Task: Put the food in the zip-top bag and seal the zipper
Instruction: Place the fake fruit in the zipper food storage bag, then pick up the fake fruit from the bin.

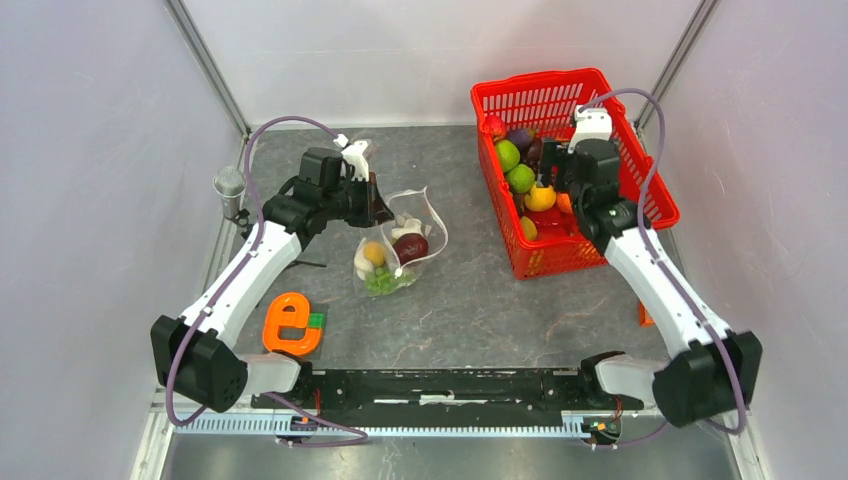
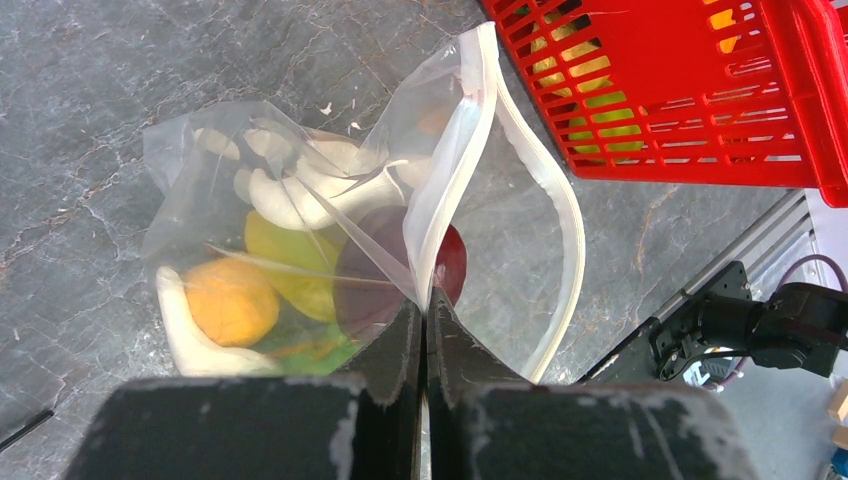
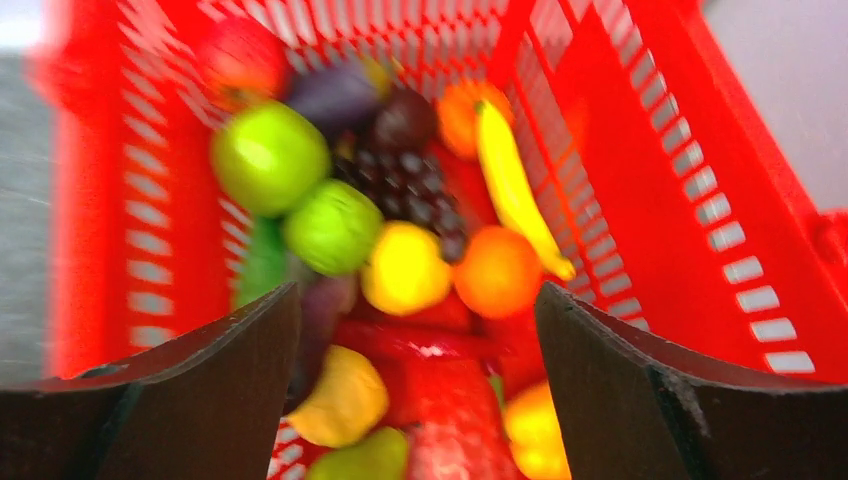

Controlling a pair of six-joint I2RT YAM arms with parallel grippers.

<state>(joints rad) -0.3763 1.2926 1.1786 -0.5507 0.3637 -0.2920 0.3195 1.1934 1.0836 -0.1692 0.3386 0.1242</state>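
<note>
Overhead, the zip-top bag (image 1: 400, 245) lies left of the red basket (image 1: 545, 100); at the left wrist, the left gripper (image 2: 425, 300) pinches its zipper (image 2: 470, 130) tight; at the right wrist, the right gripper (image 3: 418, 295) gapes wide and empty over the food (image 3: 405, 268) in that basket.

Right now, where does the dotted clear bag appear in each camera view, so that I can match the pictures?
Top external: the zip-top bag lies left of centre, its mouth edge at the left gripper.
Left wrist: the zip-top bag fills the middle, its zipper pinched in the shut jaws at the bottom.
Right wrist: not in it.
Shared landmark: the red basket, in all three.
</note>
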